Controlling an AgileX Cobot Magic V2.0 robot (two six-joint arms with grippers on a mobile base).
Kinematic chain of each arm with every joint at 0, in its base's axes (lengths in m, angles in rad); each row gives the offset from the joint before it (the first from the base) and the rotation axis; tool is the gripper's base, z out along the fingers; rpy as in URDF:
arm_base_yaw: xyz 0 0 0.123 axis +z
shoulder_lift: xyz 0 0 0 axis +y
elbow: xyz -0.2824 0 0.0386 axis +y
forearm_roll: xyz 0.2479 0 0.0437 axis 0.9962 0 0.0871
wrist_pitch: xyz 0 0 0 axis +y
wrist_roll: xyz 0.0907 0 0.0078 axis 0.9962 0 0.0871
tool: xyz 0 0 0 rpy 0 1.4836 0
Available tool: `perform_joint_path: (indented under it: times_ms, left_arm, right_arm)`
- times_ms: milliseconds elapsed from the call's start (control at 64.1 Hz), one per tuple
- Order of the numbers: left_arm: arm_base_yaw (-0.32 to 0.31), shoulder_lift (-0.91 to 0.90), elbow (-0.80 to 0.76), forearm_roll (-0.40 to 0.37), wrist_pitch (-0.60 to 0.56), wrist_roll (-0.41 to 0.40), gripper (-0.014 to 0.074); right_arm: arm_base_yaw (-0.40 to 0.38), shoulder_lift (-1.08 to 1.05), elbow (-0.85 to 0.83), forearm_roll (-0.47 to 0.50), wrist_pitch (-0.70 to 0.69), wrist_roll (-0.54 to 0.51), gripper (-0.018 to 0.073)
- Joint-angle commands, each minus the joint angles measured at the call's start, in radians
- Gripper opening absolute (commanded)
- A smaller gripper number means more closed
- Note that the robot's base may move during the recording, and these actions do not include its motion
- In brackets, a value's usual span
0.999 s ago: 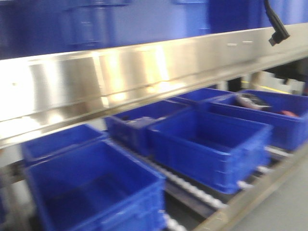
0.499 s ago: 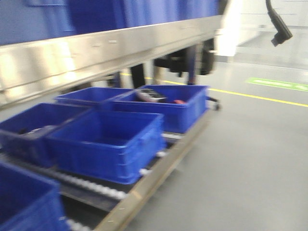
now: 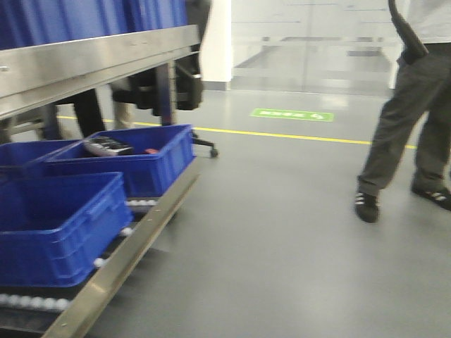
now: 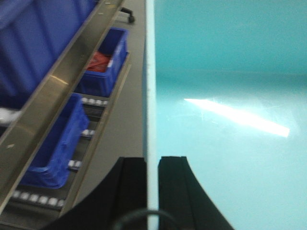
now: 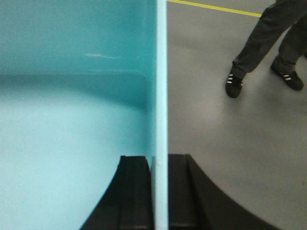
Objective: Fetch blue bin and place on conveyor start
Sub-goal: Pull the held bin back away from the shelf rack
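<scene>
Ahead, in the front-facing view, lay a smooth grey floor (image 3: pixel 282 239) crossed by a yellow line (image 3: pixel 282 134). Beyond the line a green floor marking (image 3: pixel 292 114) carried white writing too blurred to read. At the left stood a rack with a shiny steel rail (image 3: pixel 91 63). Below the rail, royal-blue crates (image 3: pixel 56 225) sat on white rollers (image 3: pixel 141 203). A person (image 3: pixel 402 127) in dark trousers and black shoes with white stripes stood at the right, and pale glass panels closed the room behind.

In the left wrist view, the left tool (image 4: pixel 152 167) was clamped on the thin side wall of the blue bin (image 4: pixel 230 120), with one black finger (image 4: pixel 132 184) outside and the other inside. The bin's turquoise interior filled the right half of the view, showing a bright glare streak. The rack ran alongside on the left.

In the right wrist view, the right tool (image 5: pixel 160 165) pinched the opposite wall in the same way, with the tub's interior to the left and grey floor to the right. No label showed on the bin.
</scene>
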Motion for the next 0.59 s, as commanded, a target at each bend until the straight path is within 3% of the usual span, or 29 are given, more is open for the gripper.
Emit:
perform_joint_path:
  times_ms: [0, 578]
  left_arm:
    - [0.001, -0.018, -0.016, 0.046, -0.019, 0.000, -0.0111]
    - [0.001, -0.018, -0.016, 0.046, -0.019, 0.000, -0.0111]
  right_arm:
    - [-0.009, -0.019, -0.011, -0.097, 0.006, -0.017, -0.0165]
    - [-0.009, -0.019, -0.011, -0.097, 0.006, -0.017, -0.0165]
